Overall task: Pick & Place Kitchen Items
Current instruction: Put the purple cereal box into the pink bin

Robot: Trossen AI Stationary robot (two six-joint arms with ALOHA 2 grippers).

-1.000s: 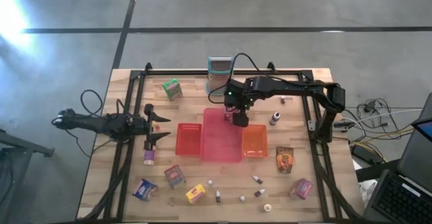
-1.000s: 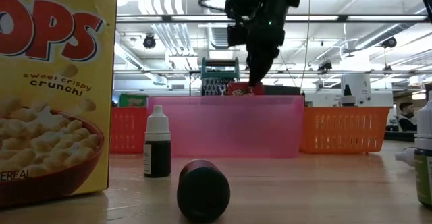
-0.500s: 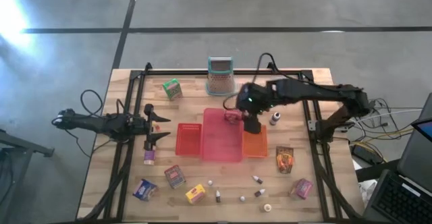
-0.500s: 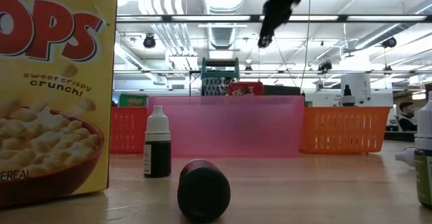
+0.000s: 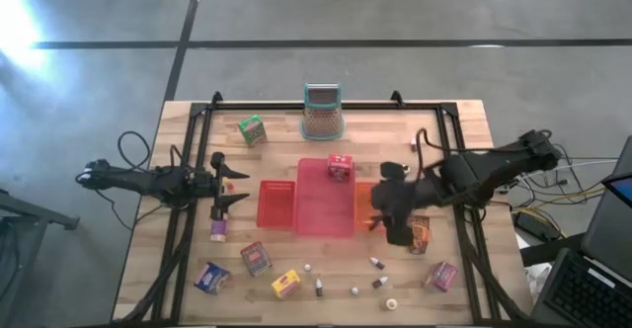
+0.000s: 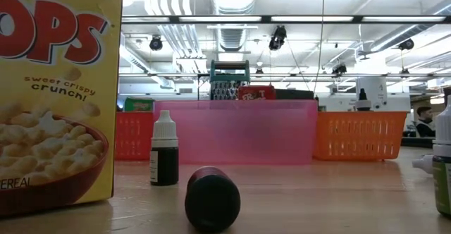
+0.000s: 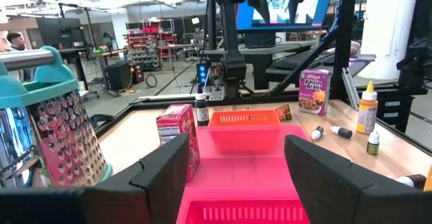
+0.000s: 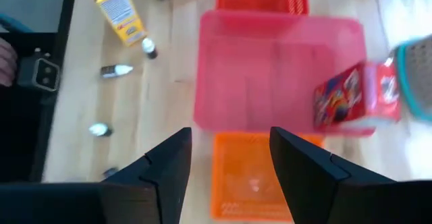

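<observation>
Pink tray [image 5: 321, 209] half hiding red box [image 6: 256, 93], right claw [image 5: 395, 231] blurred, empty, parted, left claw [image 5: 229, 182] parted.

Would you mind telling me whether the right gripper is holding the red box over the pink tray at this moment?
No, the red box stands in the pink tray on its own, while the right gripper hangs empty and open beyond the orange tray.

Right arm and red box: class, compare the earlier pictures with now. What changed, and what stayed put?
The right gripper let go of the red box, which now stands in the pink tray, then swung away toward the orange packet. The left gripper and other items stayed put.
</observation>
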